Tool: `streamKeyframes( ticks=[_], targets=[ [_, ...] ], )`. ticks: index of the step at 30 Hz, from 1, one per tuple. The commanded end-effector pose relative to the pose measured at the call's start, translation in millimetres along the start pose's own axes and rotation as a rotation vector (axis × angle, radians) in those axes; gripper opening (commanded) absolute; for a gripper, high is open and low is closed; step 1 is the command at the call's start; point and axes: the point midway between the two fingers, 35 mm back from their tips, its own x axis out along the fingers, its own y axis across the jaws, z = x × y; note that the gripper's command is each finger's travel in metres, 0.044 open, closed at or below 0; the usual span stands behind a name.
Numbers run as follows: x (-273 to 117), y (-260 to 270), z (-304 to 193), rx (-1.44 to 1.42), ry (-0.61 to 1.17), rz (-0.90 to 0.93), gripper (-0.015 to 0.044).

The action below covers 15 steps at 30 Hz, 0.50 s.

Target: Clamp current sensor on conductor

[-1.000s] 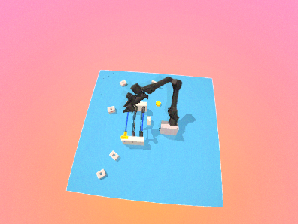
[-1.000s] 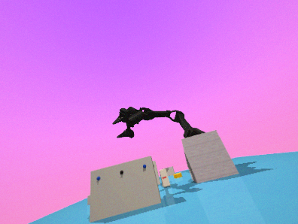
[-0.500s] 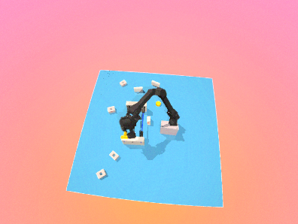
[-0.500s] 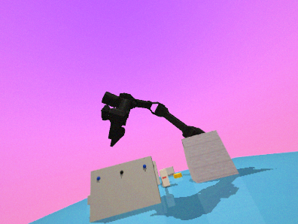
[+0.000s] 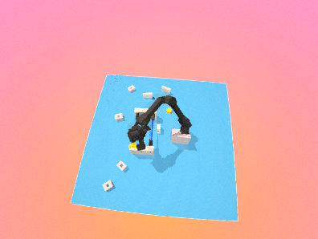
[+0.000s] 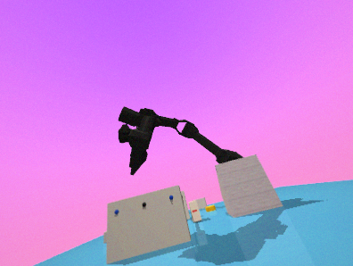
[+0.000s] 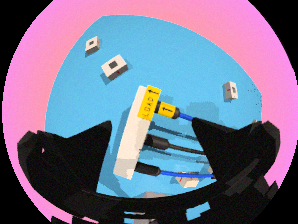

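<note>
My gripper is open and empty, pointing down, high above the end block with the yellow LOAD marker. The LOAD conductor is blue, with a yellow arrow tag at its end; in the top view the arm hides it. A black conductor and another blue conductor run beside it. A small white body with a red mark stands beside the outer blue conductor and looks like the sensor; whether its jaw is open cannot be made out.
The conductors run between two pale end blocks. Several white blocks lie around, among them two with square holes. A yellow round piece lies near the arm's base block.
</note>
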Motion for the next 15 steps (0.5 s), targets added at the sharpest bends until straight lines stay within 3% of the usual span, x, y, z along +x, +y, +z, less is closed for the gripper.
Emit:
streamKeyframes(
  ticks=[1, 7, 15],
  targets=[
    [0, 0, 0, 0.002, 0.002, -0.004, 0.0440],
    [0, -9, -8, 0.013, 0.019, -0.007, 0.0440],
    [-8, -92, -122, 0.156, 0.232, -0.039, 0.0440]
  ],
)
